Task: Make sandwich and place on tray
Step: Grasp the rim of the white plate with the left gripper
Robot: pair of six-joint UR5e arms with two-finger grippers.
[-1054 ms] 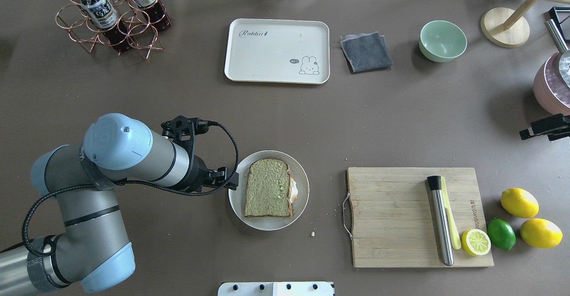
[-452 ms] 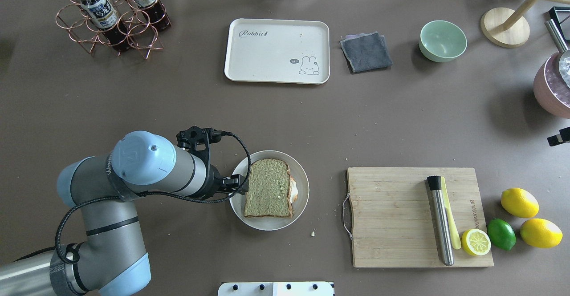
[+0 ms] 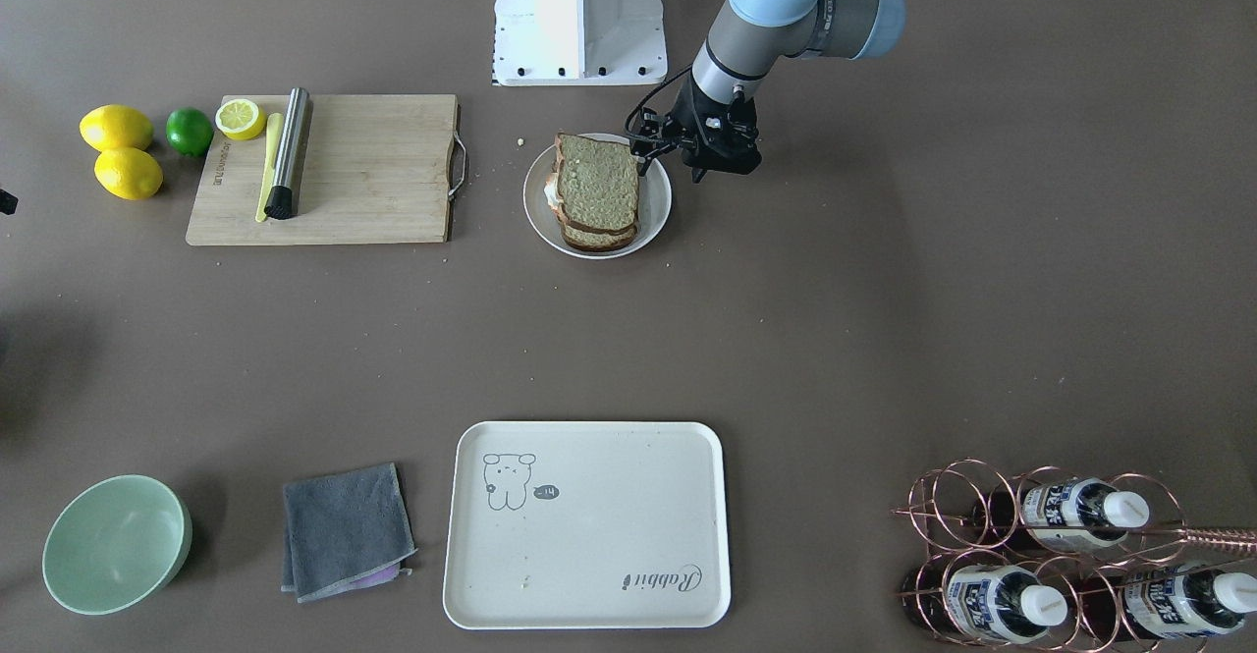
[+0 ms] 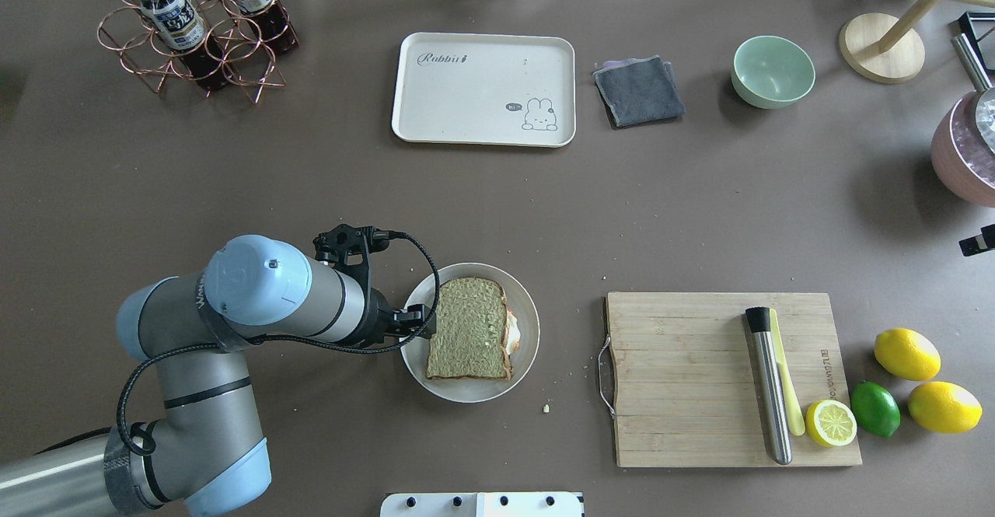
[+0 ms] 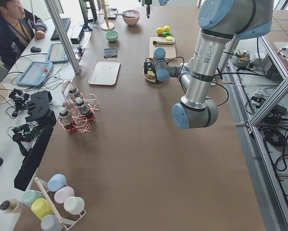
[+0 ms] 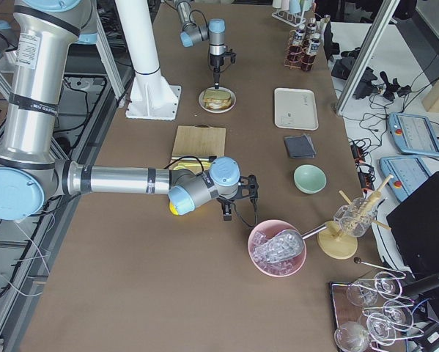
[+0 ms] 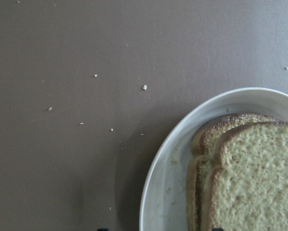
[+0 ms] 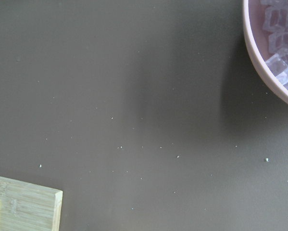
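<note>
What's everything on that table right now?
sandwich: one, tan, on plate
plate: one, white, near side
tray: one, cream, far side
board: one, wooden, right of plate
rod: one, steel, on board
lemons: two, yellow, beside board
half lemon: one, yellow, on board
lime: one, green, beside lemons
cloth: one, grey, beside tray
bowl: one, green, beside cloth
pink bowl: one, holds ice, right end
bottle rack: one, copper, far left
left gripper: open, at plate's rim
right gripper: between board and pink bowl

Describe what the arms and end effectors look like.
Left arm and right arm: silver-grey tubes, pale blue joint caps. A looping black cable runs to the black left end effector; the right end effector is black too.
</note>
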